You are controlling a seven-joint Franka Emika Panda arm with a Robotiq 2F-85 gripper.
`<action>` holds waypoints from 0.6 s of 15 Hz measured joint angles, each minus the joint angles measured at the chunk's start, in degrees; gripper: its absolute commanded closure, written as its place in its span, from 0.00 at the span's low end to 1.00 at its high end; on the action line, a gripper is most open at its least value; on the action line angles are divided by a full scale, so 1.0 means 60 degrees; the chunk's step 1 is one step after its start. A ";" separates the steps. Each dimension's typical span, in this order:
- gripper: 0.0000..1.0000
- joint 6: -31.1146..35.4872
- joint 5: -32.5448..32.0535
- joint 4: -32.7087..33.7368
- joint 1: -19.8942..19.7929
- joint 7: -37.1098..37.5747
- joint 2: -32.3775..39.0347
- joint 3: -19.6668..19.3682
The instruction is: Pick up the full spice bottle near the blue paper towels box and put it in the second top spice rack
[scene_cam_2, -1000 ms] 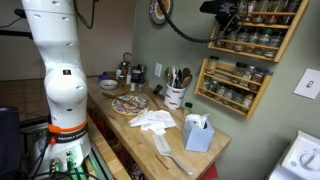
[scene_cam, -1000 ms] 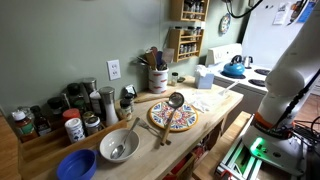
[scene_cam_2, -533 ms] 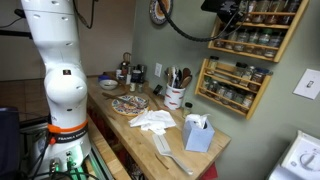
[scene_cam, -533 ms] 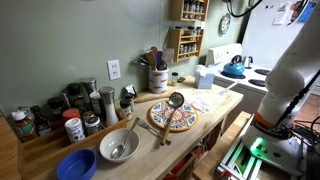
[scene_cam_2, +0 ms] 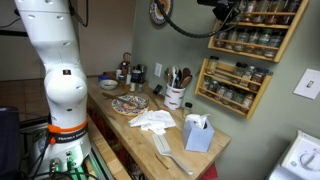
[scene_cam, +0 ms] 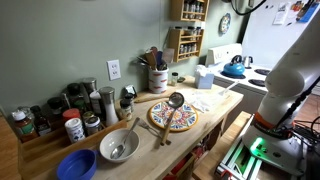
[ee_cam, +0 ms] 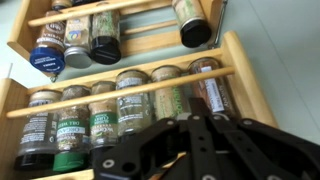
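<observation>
Apparently late stage. The gripper (scene_cam_2: 226,12) is seen high on the wall, just in front of the upper spice rack (scene_cam_2: 262,30) and well above the blue paper towels box (scene_cam_2: 198,133). In the wrist view the gripper (ee_cam: 197,125) is shown with its fingers drawn together. No bottle is seen between them, so nothing is judged to be carried.

Two shelves of the rack (ee_cam: 130,72) are framed. The lower one is packed with a full row of bottles (ee_cam: 130,105). The upper one holds three bottles (ee_cam: 75,42) at one end and a lone bottle (ee_cam: 193,22) set apart, with a gap between.

The task's spice bottle cannot be singled out with certainty. The lone bottle is judged the likeliest candidate, already standing on a shelf. Which shelf counts as second from the top cannot be told from this framing.

No spice bottle is made out right beside the box. In an exterior view a small jar (scene_cam: 176,77) is noted between the utensil crock (scene_cam: 158,78) and the box (scene_cam: 204,77). It is too small to identify, so some doubt is left. Pick-up and placement are judged done; only clearing the arm from the rack is judged left.
</observation>
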 measured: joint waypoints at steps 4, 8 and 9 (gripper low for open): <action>0.44 -0.1944 -0.0611 0.0008 -0.0020 -0.0127 -0.0856 -0.0066; 0.13 -0.3103 -0.1644 -0.0180 -0.0011 -0.0065 -0.1426 0.0212; 0.07 -0.3157 -0.1882 -0.0298 -0.0010 0.0029 -0.1557 0.0343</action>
